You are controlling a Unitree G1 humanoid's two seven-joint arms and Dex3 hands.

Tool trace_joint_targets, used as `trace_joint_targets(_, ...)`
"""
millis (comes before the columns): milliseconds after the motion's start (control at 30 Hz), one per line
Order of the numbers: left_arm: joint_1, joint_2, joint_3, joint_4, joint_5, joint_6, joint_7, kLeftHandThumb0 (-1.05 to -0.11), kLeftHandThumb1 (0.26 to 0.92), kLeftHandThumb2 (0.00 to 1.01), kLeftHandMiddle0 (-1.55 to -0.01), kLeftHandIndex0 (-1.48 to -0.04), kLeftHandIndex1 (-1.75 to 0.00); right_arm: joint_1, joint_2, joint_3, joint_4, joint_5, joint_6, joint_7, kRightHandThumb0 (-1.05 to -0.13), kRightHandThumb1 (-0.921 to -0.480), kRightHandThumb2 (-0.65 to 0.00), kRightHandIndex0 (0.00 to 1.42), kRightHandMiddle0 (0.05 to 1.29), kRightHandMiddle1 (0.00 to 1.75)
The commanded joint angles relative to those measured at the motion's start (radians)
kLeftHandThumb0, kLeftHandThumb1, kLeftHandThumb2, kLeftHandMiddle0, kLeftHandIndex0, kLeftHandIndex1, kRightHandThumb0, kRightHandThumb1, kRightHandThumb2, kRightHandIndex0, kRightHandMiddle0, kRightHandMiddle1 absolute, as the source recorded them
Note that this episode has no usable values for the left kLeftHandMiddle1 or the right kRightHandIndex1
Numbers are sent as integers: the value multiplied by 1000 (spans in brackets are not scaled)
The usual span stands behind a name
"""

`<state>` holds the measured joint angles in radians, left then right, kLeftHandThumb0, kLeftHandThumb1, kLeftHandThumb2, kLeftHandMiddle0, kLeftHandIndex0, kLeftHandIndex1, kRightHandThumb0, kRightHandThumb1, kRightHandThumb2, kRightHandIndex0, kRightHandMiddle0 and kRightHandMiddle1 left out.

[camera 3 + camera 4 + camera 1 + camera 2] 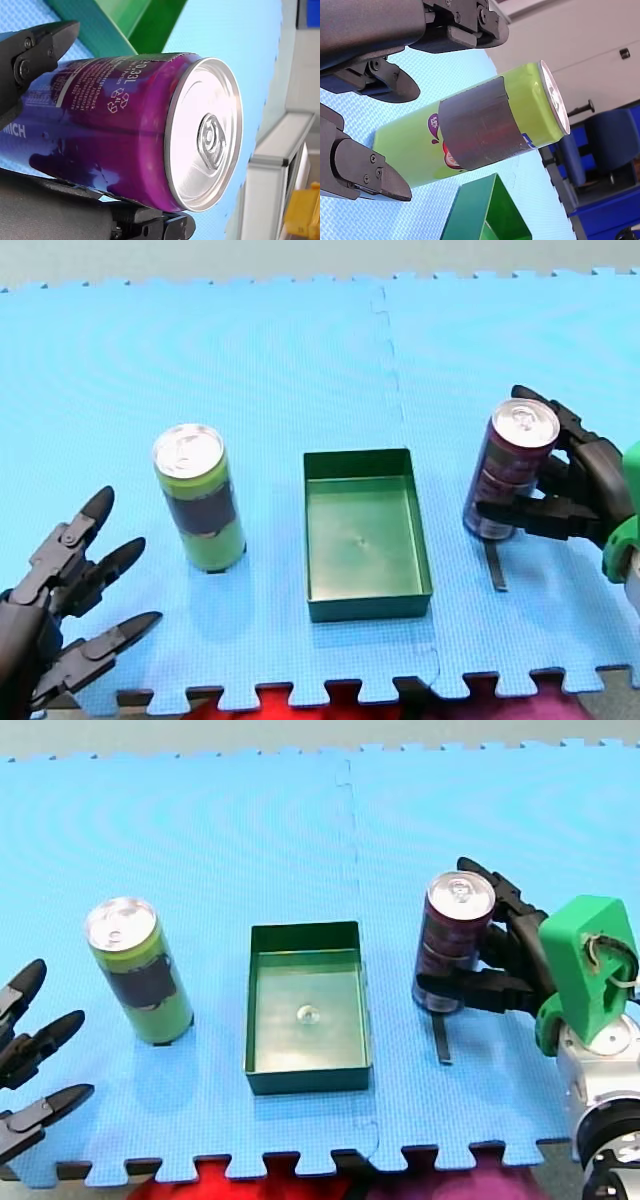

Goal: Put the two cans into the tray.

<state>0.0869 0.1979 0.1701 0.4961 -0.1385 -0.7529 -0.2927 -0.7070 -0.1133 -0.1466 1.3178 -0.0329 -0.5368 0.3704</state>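
- Your blue foam-mat bench [250,360] runs across the whole frame.
- The green rectangular tray [368,608] sits at centre, with no can in it yet.
- The lime-green aluminium can with a grey band [200,500] stands upright left of the tray. Your left hand [70,580], at lower left, holds nothing and is the nearer one.
- The purple aluminium can [508,475] is upright at right, clasped by your right hand [575,490]. The tray lies to the can's left, so the carry likely goes that way.
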Motion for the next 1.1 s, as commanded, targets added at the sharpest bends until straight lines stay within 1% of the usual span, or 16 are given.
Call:
trace_joint_targets(0,2,4,1,-3,-1,2,2,-1048,851,2,-506,-241,-1,-6,-5,-2,0,0,-5,-1,-817,-626,0,269,146,2)
trace_joint_targets(200,4,4,1,-7,-2,2,1,-1048,851,1,-508,-242,-1,-8,-4,-4,0,1,-3,1,-816,-628,0,269,151,3)
trace_joint_targets(433,-1,3,2,1,-4,1,0,-1048,851,1,-510,-243,-1,-12,-2,-3,3,-3,-1,-4,-821,-630,-1,271,154,2)
trace_joint_targets(633,-7,9,5,7,-9,3,-6,-1048,850,0,-512,-243,-1,-19,3,-4,4,-6,3,-7,-829,-631,-1,276,158,3)
trace_joint_targets(867,-14,10,8,14,-12,2,-11,-1048,848,0,-512,-244,-1,-26,9,-14,6,1,6,3,-826,-628,0,283,163,3)
trace_joint_targets(1067,-16,9,9,15,-12,3,-10,-1048,848,0,-512,-244,-1,-30,13,-26,6,11,11,20,-798,-616,0,293,170,3)
